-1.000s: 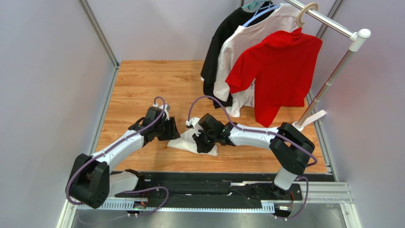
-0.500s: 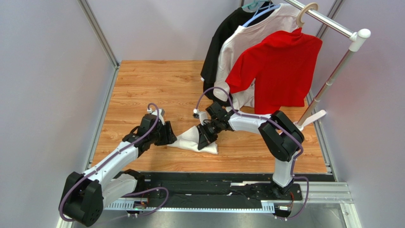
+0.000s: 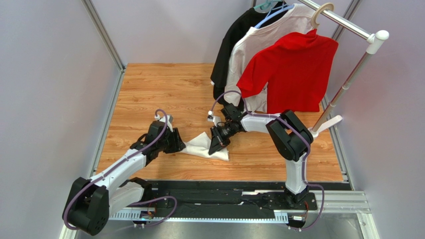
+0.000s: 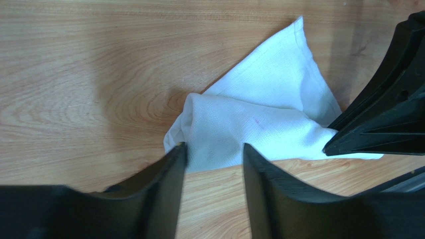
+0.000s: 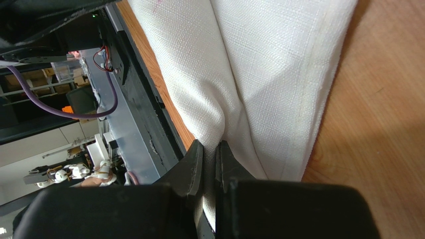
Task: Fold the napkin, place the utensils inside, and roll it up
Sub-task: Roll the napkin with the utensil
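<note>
Napkin (image 3: 205, 147) lies bunched and partly folded on the wooden table (image 3: 149, 89), stretched out between the two sets of fingers.

The right gripper (image 5: 208, 147) is clenched on it. In the right wrist view its two fingers (image 5: 192, 167) stand almost together, a ridge of the white cloth is pinched between their tips, and the rest of the cloth spreads away beyond them in two long folds.

The left gripper (image 4: 213, 151) is released, its fingers (image 4: 167, 179) set apart and low over the table. The napkin's rounded, folded end sits just beyond the gap between the tips. The cloth's near corner is right against one tip, though whether they touch cannot be told. No cloth is clamped between these fingers. Farther beyond them a flat triangular corner of the napkin points away across the wood. Off to the side of these fingers, the dark tip of the right gripper meets the other end of the fold.

Well beyond both grippers, a black shirt (image 3: 234, 45), a white shirt (image 3: 259, 42) and a red shirt (image 3: 294, 69) hang from a rail (image 3: 344, 22).
</note>
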`<state>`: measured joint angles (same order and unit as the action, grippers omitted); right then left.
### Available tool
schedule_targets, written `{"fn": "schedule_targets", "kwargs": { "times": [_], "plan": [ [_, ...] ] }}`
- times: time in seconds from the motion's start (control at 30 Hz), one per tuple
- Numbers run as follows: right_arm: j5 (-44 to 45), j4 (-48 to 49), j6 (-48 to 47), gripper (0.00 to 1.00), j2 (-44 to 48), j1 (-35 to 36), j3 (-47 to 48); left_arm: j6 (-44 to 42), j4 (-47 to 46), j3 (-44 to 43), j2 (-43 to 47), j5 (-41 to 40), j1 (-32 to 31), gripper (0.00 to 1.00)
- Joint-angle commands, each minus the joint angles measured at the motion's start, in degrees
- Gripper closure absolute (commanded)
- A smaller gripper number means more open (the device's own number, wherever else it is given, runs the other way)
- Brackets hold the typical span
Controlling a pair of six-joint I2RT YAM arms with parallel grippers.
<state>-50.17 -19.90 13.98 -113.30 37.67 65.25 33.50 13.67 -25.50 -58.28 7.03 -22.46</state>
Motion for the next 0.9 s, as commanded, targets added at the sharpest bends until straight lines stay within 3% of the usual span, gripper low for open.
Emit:
{"fn": "schedule_targets", "kwargs": {
  "times": [0.0, 0.03, 0.07, 0.13, 0.2, 0.33, 0.43, 0.7, 0.87],
  "plan": [
    [9.66, -4.09, -3.08, 1.0, -4.74, -1.11, -1.53, 1.75, -4.7, 1.06, -0.25, 2.29, 0.13, 0.59],
    [9.74, -4.09, -2.99, 1.0, -4.92, -1.28, -1.45, 2.01, -4.97, 1.06, -0.43, 2.38, 0.13, 0.64],
    [9.66, -4.09, -2.99, 1.0, -4.92, -1.2, -1.45, 1.93, -4.88, 0.98, -0.6, 2.29, 0.13, 0.77],
    [9.31, -4.09, -3.08, 1.0, -4.57, -1.28, -1.27, 1.66, -4.1, 0.36, -1.48, 1.85, 0.13, 0.94],
    [9.04, -4.09, -3.17, 0.96, -3.52, -1.11, -1.27, 1.48, -3.04, -0.25, -2.53, 0.8, 0.13, 1.0],
    [8.95, -4.62, -2.99, 0.65, -0.19, -1.28, -1.27, 0.7, 1.34, -2.98, -5.0, -0.87, 0.13, 1.0],
    [10.26, -5.76, -3.17, 0.5, 2.8, -1.2, -1.01, 0.17, 1.89, -4.03, -7.63, -0.35, 0.13, 1.0],
    [16.42, -7.34, -3.17, 0.41, 12.3, -1.11, -1.71, -0.97, 3.2, -7.46, -13.52, 2.02, 0.13, 1.0],
    [25.02, -7.7, -5.27, 0.39, 17.93, 1.61, -1.88, -1.59, 3.9, -8.78, -15.98, 3.34, 0.13, 1.0]
  ]
}}
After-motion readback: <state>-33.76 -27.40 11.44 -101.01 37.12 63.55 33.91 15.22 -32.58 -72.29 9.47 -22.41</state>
